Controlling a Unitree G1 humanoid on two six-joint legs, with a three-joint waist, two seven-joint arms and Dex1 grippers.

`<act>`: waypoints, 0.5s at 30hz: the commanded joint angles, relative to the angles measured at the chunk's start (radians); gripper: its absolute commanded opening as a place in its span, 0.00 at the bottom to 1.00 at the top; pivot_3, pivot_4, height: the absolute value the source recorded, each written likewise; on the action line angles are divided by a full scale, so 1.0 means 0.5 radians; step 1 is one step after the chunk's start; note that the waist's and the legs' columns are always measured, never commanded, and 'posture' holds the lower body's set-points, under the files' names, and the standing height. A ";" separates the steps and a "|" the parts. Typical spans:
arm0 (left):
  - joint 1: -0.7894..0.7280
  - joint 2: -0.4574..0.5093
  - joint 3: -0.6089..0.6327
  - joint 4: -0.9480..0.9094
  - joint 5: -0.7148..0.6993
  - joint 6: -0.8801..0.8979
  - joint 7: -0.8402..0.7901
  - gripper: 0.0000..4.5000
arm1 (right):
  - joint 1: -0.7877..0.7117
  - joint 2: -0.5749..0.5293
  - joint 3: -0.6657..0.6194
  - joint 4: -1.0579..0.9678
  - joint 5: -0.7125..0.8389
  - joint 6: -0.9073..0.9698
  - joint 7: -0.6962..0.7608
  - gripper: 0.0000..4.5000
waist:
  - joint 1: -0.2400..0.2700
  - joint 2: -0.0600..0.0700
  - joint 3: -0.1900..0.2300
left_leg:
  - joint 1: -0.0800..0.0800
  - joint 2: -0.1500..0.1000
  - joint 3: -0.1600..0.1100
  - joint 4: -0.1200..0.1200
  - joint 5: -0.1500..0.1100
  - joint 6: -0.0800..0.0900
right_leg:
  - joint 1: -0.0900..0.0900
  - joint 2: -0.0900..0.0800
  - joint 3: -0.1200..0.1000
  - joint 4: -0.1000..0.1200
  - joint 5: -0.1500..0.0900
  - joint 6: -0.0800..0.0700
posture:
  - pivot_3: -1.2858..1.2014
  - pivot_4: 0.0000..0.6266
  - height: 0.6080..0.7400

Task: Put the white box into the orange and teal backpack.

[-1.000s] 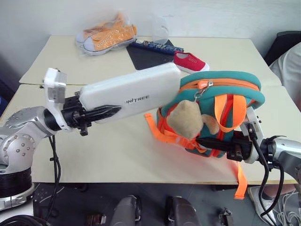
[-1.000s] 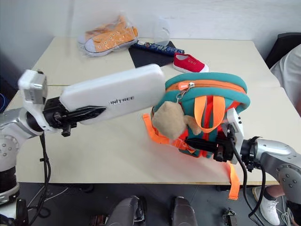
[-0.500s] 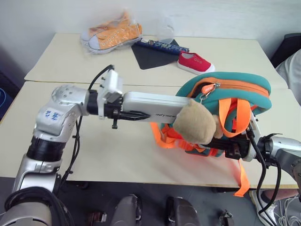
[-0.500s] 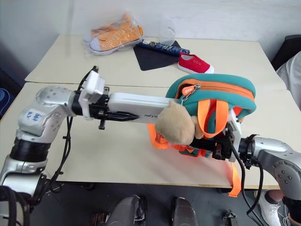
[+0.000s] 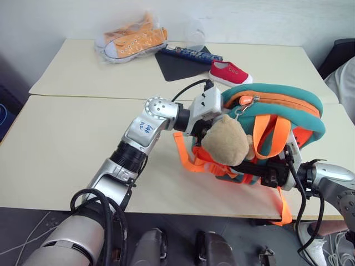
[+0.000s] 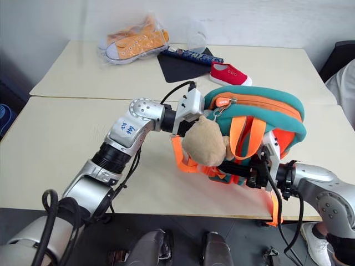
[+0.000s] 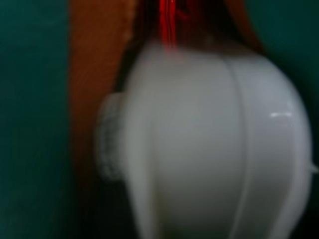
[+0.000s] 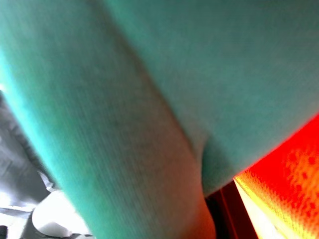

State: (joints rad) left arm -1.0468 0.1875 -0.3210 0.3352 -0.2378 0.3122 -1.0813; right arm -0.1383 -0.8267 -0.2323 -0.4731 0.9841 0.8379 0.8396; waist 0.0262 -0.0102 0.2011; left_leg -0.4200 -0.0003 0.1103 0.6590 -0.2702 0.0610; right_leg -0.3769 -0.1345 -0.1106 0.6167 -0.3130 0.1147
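Observation:
The orange and teal backpack stands upright on the table's near right part, with a tan plush toy hanging on its front. My left arm's wrist is pressed against the backpack's left side, and the gripper beyond it is hidden behind the toy and the teal rim. In the left wrist view the white box shows end-on, with orange and teal fabric around it. My right gripper is shut on the backpack's lower front, among the orange straps.
At the back of the table lie orange sneakers in a clear bag, a black mat, a patterned case and a red shoe. A person's white sleeve shows at the right edge.
My left arm has swung to the right and carried the white box into the backpack's side opening; the box has left the head views. The right gripper kept its hold.

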 commanded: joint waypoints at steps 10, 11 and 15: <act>0.312 0.535 0.521 -0.351 -0.364 -0.181 -0.470 0.99 | 0.045 0.136 -0.004 -0.019 -0.111 -0.145 -0.117 0.00 | -0.024 0.001 0.000 | -0.001 0.002 -0.003 0.003 0.000 -0.003 | -0.001 0.001 -0.002 0.007 0.000 -0.001 | 0.52 0.24 1.00; 0.400 0.613 0.544 -0.443 -0.381 -0.177 -0.510 0.99 | 0.018 0.142 0.018 0.012 -0.138 -0.158 -0.113 0.00 | -0.023 0.001 0.000 | -0.001 0.002 -0.003 0.004 0.000 -0.003 | 0.000 0.001 -0.002 0.007 0.000 -0.001 | 0.52 0.24 1.00; 0.542 0.626 0.614 -0.733 -0.484 -0.160 -0.399 0.99 | -0.054 0.157 0.073 0.084 -0.186 -0.181 -0.081 0.00 | -0.023 0.003 -0.001 | 0.000 0.001 -0.003 0.005 -0.001 -0.002 | 0.001 0.000 -0.001 0.007 0.000 -0.001 | 0.52 0.24 1.00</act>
State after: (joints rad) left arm -0.7611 0.5245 -0.0369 0.0712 -0.4330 0.2408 -1.3197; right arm -0.1508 -0.7561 -0.2024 -0.4283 0.9009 0.7605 0.7920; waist 0.0145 -0.0088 0.2007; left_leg -0.4209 -0.0002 0.1069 0.6621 -0.2708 0.0602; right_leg -0.3761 -0.1344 -0.1121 0.6203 -0.3131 0.1141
